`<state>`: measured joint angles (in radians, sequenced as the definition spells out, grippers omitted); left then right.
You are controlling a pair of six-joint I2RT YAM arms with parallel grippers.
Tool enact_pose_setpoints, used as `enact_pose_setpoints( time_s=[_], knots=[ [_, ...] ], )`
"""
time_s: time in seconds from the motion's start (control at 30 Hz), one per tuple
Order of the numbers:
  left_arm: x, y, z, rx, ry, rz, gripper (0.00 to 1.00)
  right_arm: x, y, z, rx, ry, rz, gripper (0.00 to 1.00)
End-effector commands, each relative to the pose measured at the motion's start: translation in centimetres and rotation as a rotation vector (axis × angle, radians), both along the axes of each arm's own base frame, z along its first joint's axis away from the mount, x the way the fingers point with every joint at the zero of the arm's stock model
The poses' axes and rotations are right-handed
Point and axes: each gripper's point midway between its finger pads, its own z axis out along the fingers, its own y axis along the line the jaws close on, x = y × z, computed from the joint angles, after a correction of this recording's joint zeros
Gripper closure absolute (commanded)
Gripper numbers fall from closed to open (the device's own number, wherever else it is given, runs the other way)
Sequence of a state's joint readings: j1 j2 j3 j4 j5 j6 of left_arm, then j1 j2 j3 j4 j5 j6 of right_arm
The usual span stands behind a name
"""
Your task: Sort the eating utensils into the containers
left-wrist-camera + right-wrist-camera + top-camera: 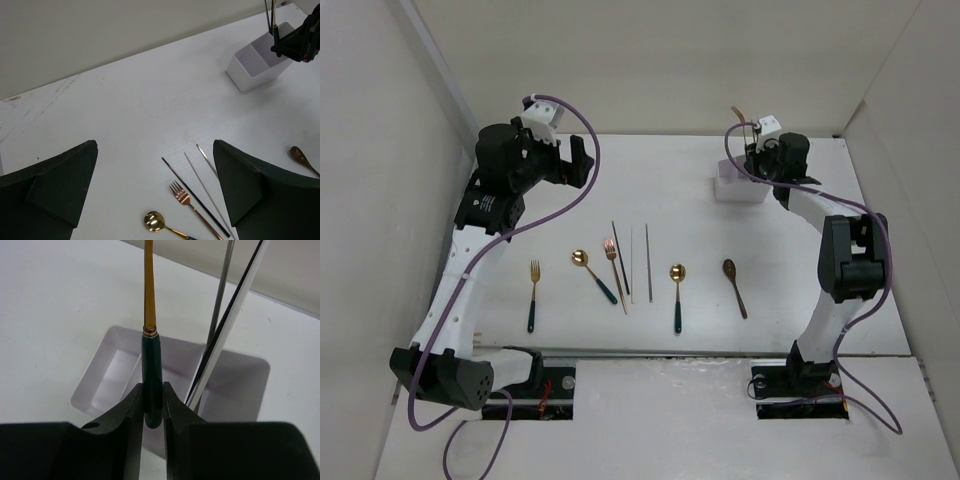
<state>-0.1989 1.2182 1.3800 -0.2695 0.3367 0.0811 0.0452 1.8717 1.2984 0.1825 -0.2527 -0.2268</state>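
Note:
My right gripper point(752, 152) is shut on the dark teal handle of a gold-headed utensil point(152, 375), held upright over the white divided box point(740, 186). Its gold stem point(740, 112) rises above the gripper. In the right wrist view the handle's tip hangs above a left compartment of the box point(95, 385), and three chopsticks point(225, 335) stand in the right compartment. My left gripper point(578, 162) is open and empty, raised over the table's left back. On the table lie a gold fork point(533, 295), two gold spoons point(592, 272) point(677, 295), a copper fork point(615, 270), three chopsticks point(632, 255) and a brown spoon point(735, 287).
The left wrist view shows the copper fork point(182, 195), a gold spoon point(154, 221), the chopsticks point(197, 192) and the brown spoon point(300, 156) below my open gripper point(155, 190), with the box point(250, 70) far right. White walls enclose the table.

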Motion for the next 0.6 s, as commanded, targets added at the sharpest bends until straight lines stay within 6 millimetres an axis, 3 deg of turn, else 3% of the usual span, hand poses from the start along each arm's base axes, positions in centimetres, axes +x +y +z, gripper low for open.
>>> enact_pose_setpoints(
  time_s=[0.0,0.17,0.27,0.4,0.57],
  knots=[
    [0.2,0.3,1.3,0.006,-0.065,0.005,0.0,0.4,-0.8,0.9,-0.026,-0.04,-0.015,1.0],
    [0.3,0.2,1.6,0.004,-0.074,0.006,0.0,1.2,-0.7,0.2,-0.027,-0.028,-0.015,0.99],
    [0.2,0.2,1.6,-0.003,-0.07,0.007,0.0,1.1,-0.7,0.0,-0.027,-0.017,-0.015,0.89],
    [0.2,0.2,1.6,-0.003,-0.07,0.007,0.0,1.1,-0.7,-0.5,-0.027,-0.008,-0.015,0.7],
    [0.3,0.9,0.9,0.007,-0.061,0.046,0.0,1.1,-0.7,-0.5,-0.027,-0.008,-0.015,0.63]
  ],
)
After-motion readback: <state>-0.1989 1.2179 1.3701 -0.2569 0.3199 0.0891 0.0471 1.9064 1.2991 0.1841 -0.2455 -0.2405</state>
